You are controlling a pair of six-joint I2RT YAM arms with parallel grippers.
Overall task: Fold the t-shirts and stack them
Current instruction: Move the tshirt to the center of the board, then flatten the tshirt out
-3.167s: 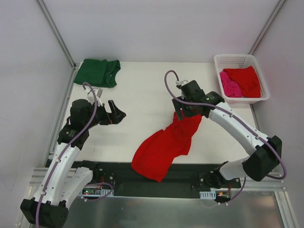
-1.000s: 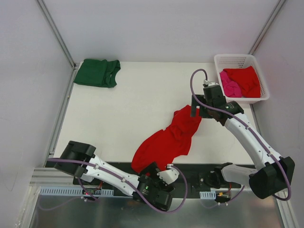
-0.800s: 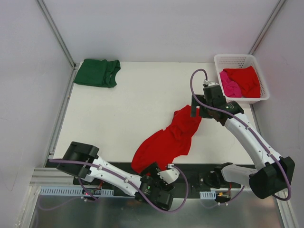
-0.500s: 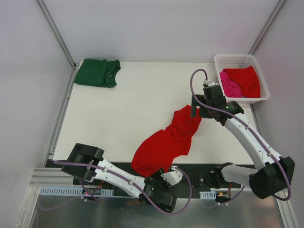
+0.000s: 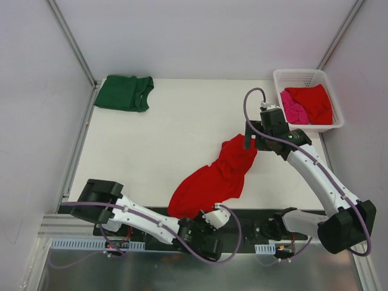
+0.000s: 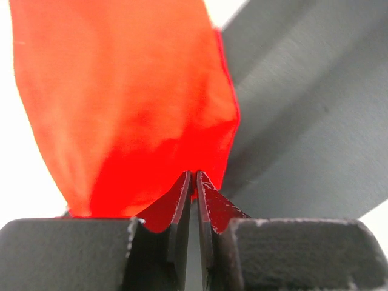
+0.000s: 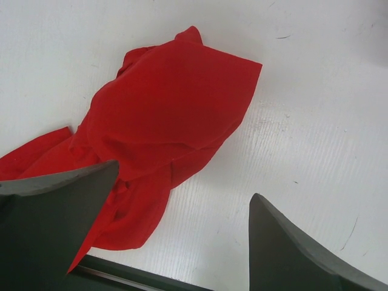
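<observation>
At the table (image 5: 151,139) edge, left jaws pinch a soft, rumpled red t-shirt (image 5: 212,182).

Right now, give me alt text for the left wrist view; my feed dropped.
The left end effector is pinched shut on the edge of a bright red t-shirt, which fills the upper left. Behind it on the right is a dark grey surface.

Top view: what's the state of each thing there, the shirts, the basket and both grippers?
Red tee: unfolded, crumpled, overhanging the table edge.
Green tee: folded, flat.
Basket: upright, holds pink tee and another red tee, bunched.
Left gripper: shut on red tee.
Right gripper: open, empty.
</observation>
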